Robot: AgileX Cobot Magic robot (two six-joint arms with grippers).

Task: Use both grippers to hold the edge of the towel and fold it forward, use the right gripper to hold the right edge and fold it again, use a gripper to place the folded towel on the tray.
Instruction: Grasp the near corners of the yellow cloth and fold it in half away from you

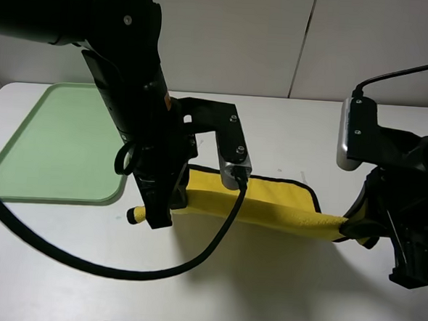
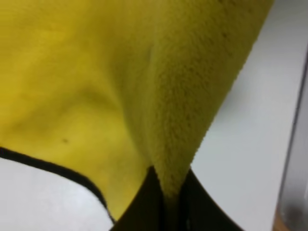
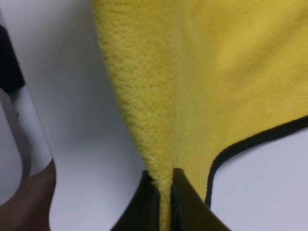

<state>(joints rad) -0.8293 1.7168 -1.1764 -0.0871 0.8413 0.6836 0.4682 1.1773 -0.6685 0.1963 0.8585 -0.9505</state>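
The left fingers [image 2: 140, 211] and the right fingers [image 3: 188, 211] are each clamped on the towel [image 1: 276, 206], which stretches between them over the bench [image 1: 264, 287]. The left arm [image 1: 142, 90] stands between towel and tray [image 1: 55, 143], overlapping the tray's corner.

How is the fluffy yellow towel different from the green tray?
The plush bright-yellow towel with black trim is bunched and draped; the pale mint-green plastic tray lies flat. The towel is pinched at its ends by the left gripper and right gripper, with its near edge raised; nothing touches the tray. The towel is mid-table; the tray is at the far left. The tray rests on the white table.
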